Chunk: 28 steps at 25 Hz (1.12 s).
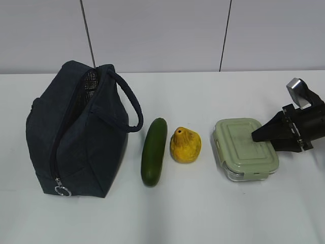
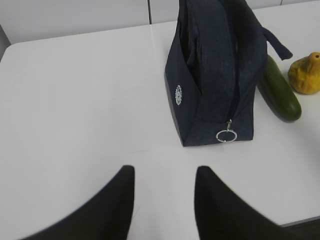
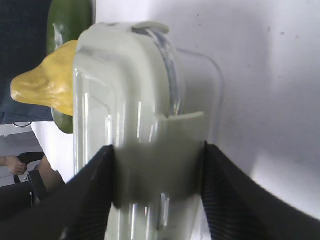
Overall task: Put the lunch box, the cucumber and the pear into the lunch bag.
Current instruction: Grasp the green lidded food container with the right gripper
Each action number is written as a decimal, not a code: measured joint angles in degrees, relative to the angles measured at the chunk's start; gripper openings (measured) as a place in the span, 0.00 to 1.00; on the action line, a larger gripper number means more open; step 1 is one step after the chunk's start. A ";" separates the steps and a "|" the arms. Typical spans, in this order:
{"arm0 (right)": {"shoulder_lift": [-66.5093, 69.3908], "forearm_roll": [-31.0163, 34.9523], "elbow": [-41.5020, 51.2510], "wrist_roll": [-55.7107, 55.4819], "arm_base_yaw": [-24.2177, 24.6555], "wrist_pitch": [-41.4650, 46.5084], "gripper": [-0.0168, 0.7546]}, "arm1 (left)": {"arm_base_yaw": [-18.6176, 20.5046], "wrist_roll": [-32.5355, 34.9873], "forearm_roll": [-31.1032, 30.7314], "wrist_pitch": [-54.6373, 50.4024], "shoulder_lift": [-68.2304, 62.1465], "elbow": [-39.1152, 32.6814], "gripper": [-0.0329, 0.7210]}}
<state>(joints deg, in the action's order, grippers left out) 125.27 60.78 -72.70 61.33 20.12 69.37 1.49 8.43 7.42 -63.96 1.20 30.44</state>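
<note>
Right gripper straddles lunch box at table's 3 o'clock, fingers against both sides, grip seemingly forming for lifting toward lunch bag at 9 o'clock; left gripper empty, parted.

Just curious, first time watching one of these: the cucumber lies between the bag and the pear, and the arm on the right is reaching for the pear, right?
Not quite. The cucumber does lie between the lunch bag and the pear, but the right gripper is at the lunch box, not the pear. The right wrist view shows its fingers on either side of the box's lid.
</note>
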 joint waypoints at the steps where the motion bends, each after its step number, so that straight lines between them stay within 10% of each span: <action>1: 0.00 0.00 0.00 0.00 0.00 0.00 0.54 | 0.00 0.00 0.00 0.00 0.00 0.00 0.36; 28: 0.00 0.35 0.00 -1.60 0.00 0.00 0.53 | 0.00 0.00 0.00 0.00 0.00 0.00 0.36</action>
<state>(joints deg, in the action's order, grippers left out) 125.27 61.13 -72.70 59.73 20.12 69.37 1.49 8.43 7.42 -63.96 1.20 30.44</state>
